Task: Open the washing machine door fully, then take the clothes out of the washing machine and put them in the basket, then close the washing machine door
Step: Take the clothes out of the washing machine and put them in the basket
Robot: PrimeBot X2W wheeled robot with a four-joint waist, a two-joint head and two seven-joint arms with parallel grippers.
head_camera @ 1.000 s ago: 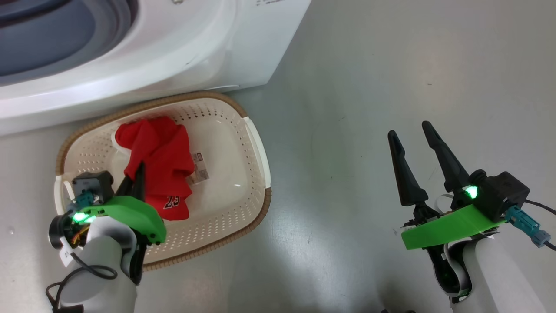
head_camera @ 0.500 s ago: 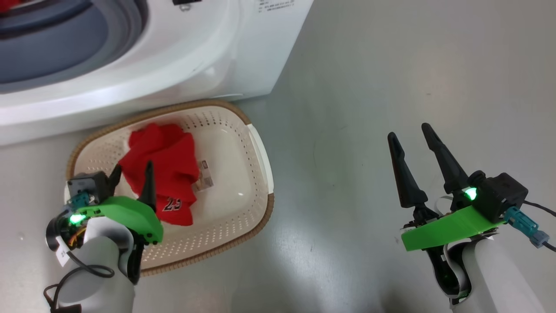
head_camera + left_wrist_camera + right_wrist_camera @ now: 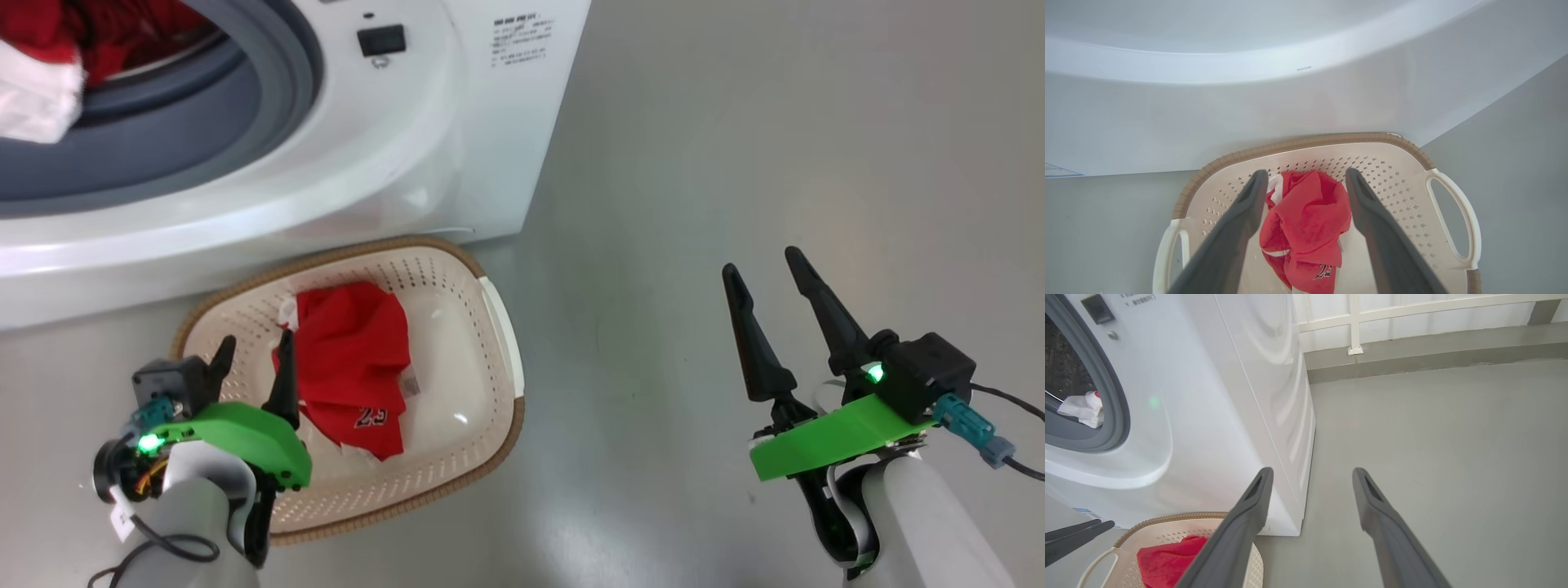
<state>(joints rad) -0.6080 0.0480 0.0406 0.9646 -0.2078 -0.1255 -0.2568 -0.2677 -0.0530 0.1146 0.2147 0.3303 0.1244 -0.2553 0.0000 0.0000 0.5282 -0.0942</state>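
Fingers of left gripper (image 3: 256, 336) and right gripper (image 3: 758, 260) gape empty; right wrist view adds white cloth (image 3: 1081, 410).

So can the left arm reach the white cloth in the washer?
Probably yes: its fingers are open and empty over the basket, and the washer mouth above is uncovered, the white cloth near the front. It would have to rise first.
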